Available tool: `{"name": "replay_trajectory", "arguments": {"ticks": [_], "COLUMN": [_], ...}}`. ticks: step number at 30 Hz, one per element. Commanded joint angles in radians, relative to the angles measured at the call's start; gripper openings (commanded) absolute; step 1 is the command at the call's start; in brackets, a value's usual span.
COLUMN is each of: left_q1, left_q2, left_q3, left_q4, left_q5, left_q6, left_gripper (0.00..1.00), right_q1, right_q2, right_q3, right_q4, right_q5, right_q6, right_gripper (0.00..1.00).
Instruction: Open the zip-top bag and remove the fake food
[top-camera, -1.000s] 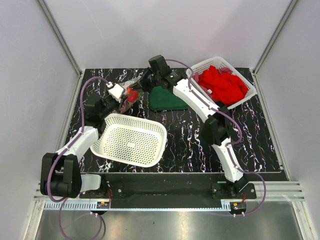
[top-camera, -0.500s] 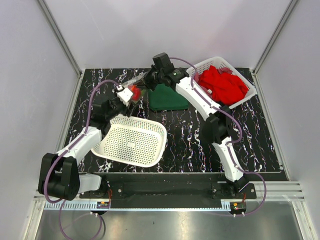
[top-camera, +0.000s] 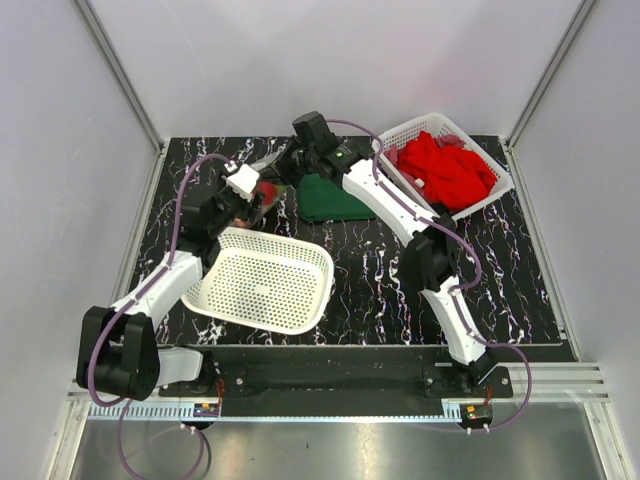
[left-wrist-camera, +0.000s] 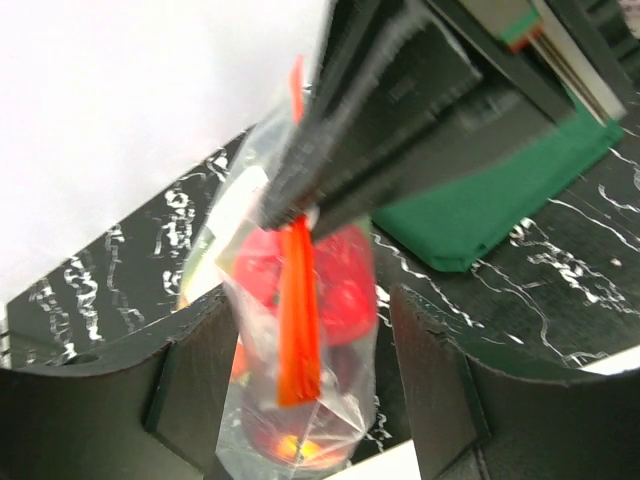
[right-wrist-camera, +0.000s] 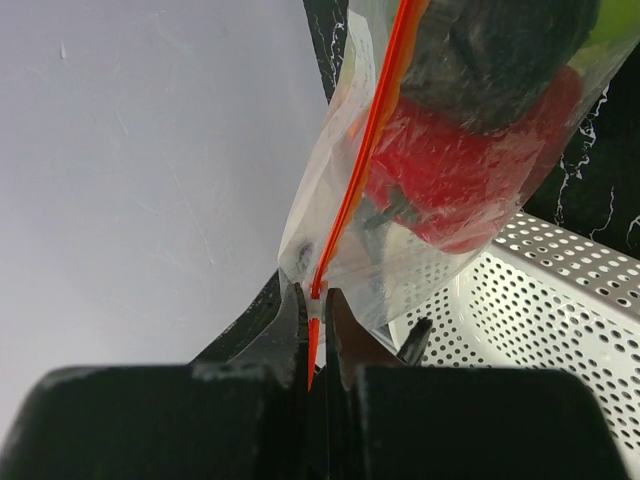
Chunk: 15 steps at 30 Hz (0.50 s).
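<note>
Zip-top bag (right-wrist-camera: 430, 230) hangs in the air over the back-left part of the table (top-camera: 520, 290), beyond the far rim of the white basket (top-camera: 265, 280). The right gripper (right-wrist-camera: 315, 300) is clamped tight on one end of the orange zip strip (right-wrist-camera: 368, 140) and holds the bag up. The left gripper (left-wrist-camera: 308, 300) has its jaws spread, one finger on each side of the bag's lower half. No squeeze shows there, and contact with the plastic cannot be told. Fake food (right-wrist-camera: 450, 180) is inside the bag: a red pepper (left-wrist-camera: 340, 290) in the middle, a dark piece (right-wrist-camera: 490, 50) next to it and something yellow-orange at the bottom. A green cloth (top-camera: 325, 200) lies flat on the table just right of the bag. A second basket (top-camera: 432, 118) with red cloths (top-camera: 445, 170) sits at the back right, well apart.
</note>
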Motion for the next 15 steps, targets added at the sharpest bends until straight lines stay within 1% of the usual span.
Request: {"name": "replay_trajectory", "arguments": {"ticks": [1,3,6,7,8,9,10,11,12,13,14,15], "left_q1": [-0.001,-0.004,-0.005,-0.005,-0.004,-0.004,-0.002,-0.002,-0.002,-0.002,-0.002,-0.001], "left_q2": [-0.030,-0.047,-0.046,-0.037,-0.026,-0.007,0.000,0.005,0.011,0.013,0.014,0.008], "left_q3": [0.046,0.046,0.043,0.057,0.068,0.078,0.094,0.097,0.094,0.094,0.097,0.095], "left_q4": [0.070,0.053,0.065,0.058,0.036,0.023,0.013,0.016,0.021,0.021,0.009,0.003], "left_q5": [-0.073,-0.108,-0.118,-0.112,-0.104,-0.072,-0.052,-0.035,0.000,0.014,0.017,0.010], "left_q6": [0.001,0.012,0.044,0.058,0.064,0.065,0.061,0.055,0.046,0.042,0.041,0.035], "left_gripper": [0.65,0.67,0.69,0.68,0.63,0.47,0.39,0.30,0.19,0.06,0.00,0.00], "right_q1": [0.013,0.013,0.013,0.013,0.013,0.013,0.013,0.011,0.011,0.010,0.007,0.004], "right_q2": [-0.044,-0.038,-0.038,-0.042,-0.045,-0.048,-0.048,-0.047,-0.044,-0.041,-0.030,-0.027], "right_q3": [0.013,0.017,0.018,0.011,0.010,0.008,0.008,0.010,0.019,0.025,0.031,0.043], "right_q4": [0.047,0.049,0.047,0.049,0.049,0.049,0.047,0.047,0.049,0.047,0.046,0.046], "right_q5": [0.010,0.003,0.000,0.000,0.000,-0.002,0.000,-0.002,-0.003,-0.005,-0.008,-0.009], "right_q6": [-0.001,0.000,-0.001,-0.003,-0.003,-0.005,-0.009,-0.011,-0.011,-0.011,-0.009,-0.011], "right_gripper": [0.00,0.00,0.00,0.00,0.00,0.00,0.00,0.00,0.00,0.00,0.00,0.00]}}
